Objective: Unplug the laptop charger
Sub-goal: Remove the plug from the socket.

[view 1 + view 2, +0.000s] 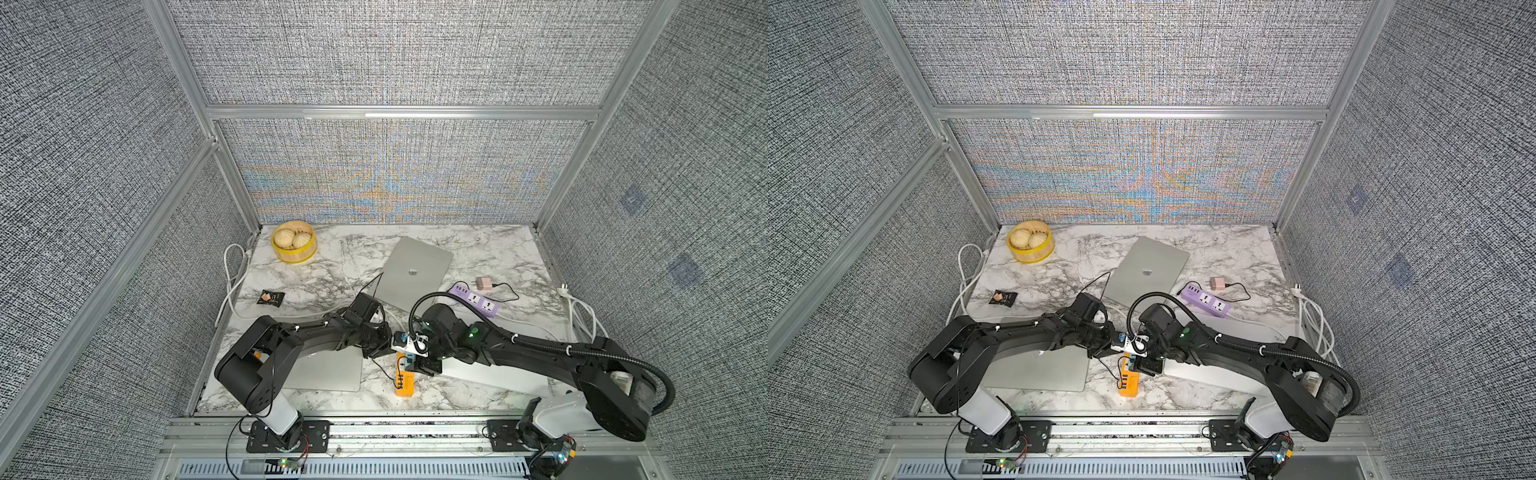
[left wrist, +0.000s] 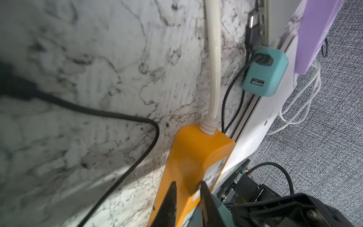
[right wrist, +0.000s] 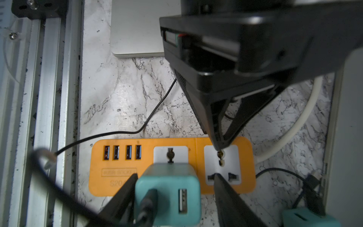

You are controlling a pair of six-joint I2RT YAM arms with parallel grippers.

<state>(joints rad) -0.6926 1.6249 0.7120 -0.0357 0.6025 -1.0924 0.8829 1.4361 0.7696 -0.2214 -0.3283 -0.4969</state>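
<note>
Two arms meet over the orange power strip, which lies at the near middle of the marble table, between the near-left laptop and the near-right laptop. Teal charger: plugged upright into the strip's socket next to the USB ports, with a black cable in its face. Right gripper: parted and straddling the charger. One finger touches its side and the other stands just clear. Left gripper: tips down on the strip's top face at the other socket, toward the white cord end. Its fingers are drawn close, with a slim gap showing orange between them. Cannot tell whether they pinch anything. Second teal charger: on the table just beside the near-right laptop's edge. Far laptop: closed, far centre, with a purple strip to its right.
</note>
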